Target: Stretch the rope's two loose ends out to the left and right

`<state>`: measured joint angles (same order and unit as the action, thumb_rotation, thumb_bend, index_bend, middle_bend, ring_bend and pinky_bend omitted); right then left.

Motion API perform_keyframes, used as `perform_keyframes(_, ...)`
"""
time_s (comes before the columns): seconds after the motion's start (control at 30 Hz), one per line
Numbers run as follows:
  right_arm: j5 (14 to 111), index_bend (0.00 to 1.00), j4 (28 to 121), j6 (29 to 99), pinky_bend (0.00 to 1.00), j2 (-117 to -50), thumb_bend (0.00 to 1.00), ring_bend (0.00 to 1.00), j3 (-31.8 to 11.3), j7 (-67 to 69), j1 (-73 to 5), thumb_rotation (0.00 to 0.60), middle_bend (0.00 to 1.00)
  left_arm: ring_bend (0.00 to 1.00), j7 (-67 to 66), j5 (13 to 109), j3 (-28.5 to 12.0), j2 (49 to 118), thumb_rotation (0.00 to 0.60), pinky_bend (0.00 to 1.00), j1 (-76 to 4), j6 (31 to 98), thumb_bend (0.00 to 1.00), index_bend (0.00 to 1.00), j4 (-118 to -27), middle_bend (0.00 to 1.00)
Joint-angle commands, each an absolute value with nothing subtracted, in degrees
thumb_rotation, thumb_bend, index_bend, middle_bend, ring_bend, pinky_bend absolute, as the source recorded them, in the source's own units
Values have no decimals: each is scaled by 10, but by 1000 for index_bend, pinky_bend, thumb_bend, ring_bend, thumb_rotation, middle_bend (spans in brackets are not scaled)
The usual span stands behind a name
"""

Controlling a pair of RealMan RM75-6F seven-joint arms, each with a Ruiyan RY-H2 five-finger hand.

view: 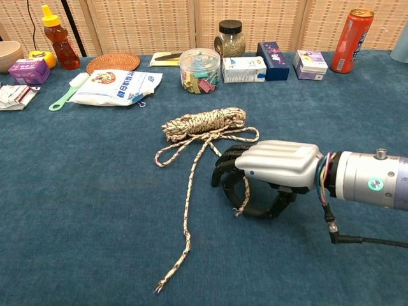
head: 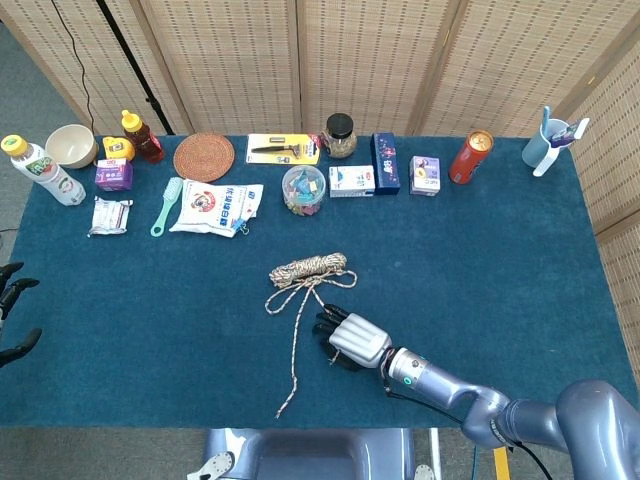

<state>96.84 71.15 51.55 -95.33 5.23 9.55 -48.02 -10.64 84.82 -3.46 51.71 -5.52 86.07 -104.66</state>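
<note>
The speckled rope lies mid-table as a coiled bundle (head: pixel 308 266) (view: pixel 204 121) tied with a bow. Its long loose end (head: pixel 292 360) (view: pixel 186 217) runs toward the front edge and lies free. The short loose end (view: pixel 240 203) passes under my right hand (head: pixel 352 340) (view: pixel 274 167), whose dark fingers (view: pixel 229 172) curl down around it against the thumb, so the hand grips that end just in front of the bundle. My left hand (head: pixel 12 312) shows only in the head view, at the table's far left edge, fingers spread and holding nothing.
Along the back stand a clip tub (view: pixel 199 70), a jar (view: pixel 230 38), small boxes (view: pixel 244 69), a red can (view: pixel 352 32), a white packet (view: pixel 115 87), a green brush (view: pixel 68 91) and a woven mat (view: pixel 113 62). Bottles and a bowl (head: pixel 70 145) sit back left.
</note>
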Motion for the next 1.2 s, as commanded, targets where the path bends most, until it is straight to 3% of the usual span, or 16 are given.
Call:
perform_keyframes(0.03, 968, 561, 713, 516, 0, -953, 516, 113, 52, 94, -480, 600, 250, 142, -106, 849, -34, 517, 600, 26, -55, 861, 203, 286, -1047, 161)
perform_keyframes(0.3, 960, 574, 726, 529, 0, -946, 533, 123, 48, 88, -470, 600, 261, 142, -110, 882, -26, 514, 600, 26, -67, 846, 203, 286, -1047, 161)
perform_keyframes(0.73, 937, 578, 743, 540, 0, -940, 534, 124, 46, 70, -444, 600, 262, 184, -112, 1016, -4, 539, 600, 26, -152, 759, 209, 366, -1007, 185)
perform_keyframes(0.83, 934, 578, 747, 543, 0, -944, 534, 124, 41, 65, -441, 600, 262, 171, -99, 1064, -1, 559, 600, 27, -192, 724, 210, 368, -995, 185)
perform_keyframes(1.2, 923, 579, 769, 556, 0, -928, 535, 125, 38, 41, -423, 600, 262, 107, -68, 1097, 10, 622, 600, 26, -261, 661, 211, 368, -947, 178)
